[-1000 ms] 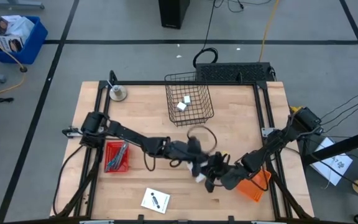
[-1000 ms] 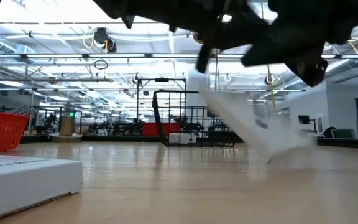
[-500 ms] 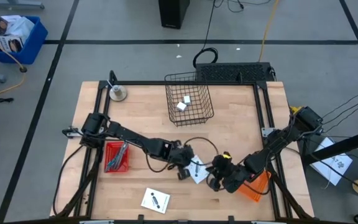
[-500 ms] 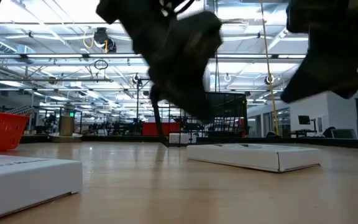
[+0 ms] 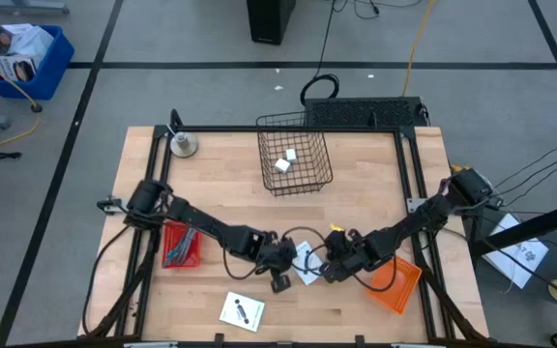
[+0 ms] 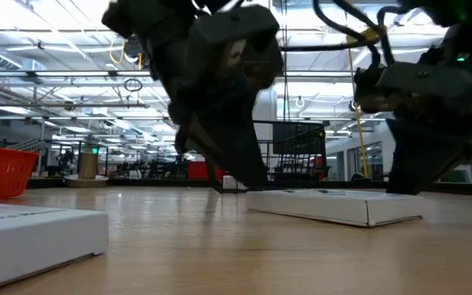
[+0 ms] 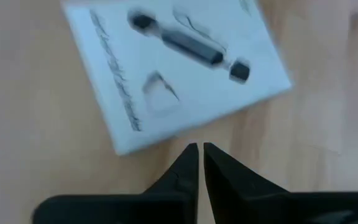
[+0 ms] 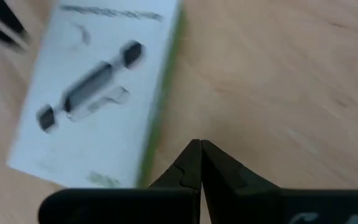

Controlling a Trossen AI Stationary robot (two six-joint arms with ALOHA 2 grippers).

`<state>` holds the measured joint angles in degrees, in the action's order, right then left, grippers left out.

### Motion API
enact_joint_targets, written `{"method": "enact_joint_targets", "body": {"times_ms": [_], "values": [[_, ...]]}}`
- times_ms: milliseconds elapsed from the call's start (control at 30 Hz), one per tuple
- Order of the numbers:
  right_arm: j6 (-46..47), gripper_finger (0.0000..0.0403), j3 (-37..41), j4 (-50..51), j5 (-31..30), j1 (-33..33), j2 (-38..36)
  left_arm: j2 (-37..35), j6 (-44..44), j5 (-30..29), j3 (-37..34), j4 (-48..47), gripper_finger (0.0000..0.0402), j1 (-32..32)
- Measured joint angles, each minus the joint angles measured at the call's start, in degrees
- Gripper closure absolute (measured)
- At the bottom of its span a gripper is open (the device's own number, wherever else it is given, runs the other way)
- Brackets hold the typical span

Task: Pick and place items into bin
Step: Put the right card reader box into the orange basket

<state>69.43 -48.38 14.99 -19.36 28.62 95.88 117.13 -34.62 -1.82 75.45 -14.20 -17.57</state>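
Note:
A white card with black marks (image 5: 307, 263) lies flat on the wooden table between my two grippers; it also shows in the low view (image 6: 334, 205). My left gripper (image 7: 199, 149) is shut, its tips just beside the card's edge (image 7: 166, 134). My right gripper (image 8: 199, 149) is shut too, close to the card's green-edged side (image 8: 160, 118). A second white card (image 5: 242, 311) lies near the table's near edge. Small white blocks (image 5: 285, 159) sit in the wire basket (image 5: 307, 179). Tools lie in the red tray (image 5: 180, 242).
An orange bin (image 5: 396, 285) stands at the table's right, on the near side of my right arm. A round metal base (image 5: 183, 145) sits at the far left corner. The black frame rails (image 5: 288, 129) run along the table's edges. Bare wood lies between the basket and the grippers.
A second ago the white card hung tilted and blurred above the table between the grippers; it has dropped and now lies flat. My left gripper has drawn back toward the near edge, and my right gripper has come down toward the table.

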Motion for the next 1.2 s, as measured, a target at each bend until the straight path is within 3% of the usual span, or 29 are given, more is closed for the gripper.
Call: {"method": "enact_joint_targets", "body": {"times_ms": [200,600,1100,1200], "values": [[-5.1,0.0403,0.1,-9.3,0.8,-2.4,2.9,5.8,-0.6,4.9,0.2,4.3,0.0371,1.3],[-10.3,0.0403,0.4,-12.9,-7.6,-0.5,-1.4,5.6,-0.8,1.4,0.0,5.1,0.0371,1.3],[-12.0,0.0403,-0.2,-18.6,-6.8,0.3,-3.4,5.1,0.7,-1.3,-0.1,6.3,0.0371,2.0],[-12.9,0.0403,-0.4,-20.7,-5.6,0.3,-3.3,5.4,1.4,-4.8,-0.1,8.8,0.0371,3.0]]}}
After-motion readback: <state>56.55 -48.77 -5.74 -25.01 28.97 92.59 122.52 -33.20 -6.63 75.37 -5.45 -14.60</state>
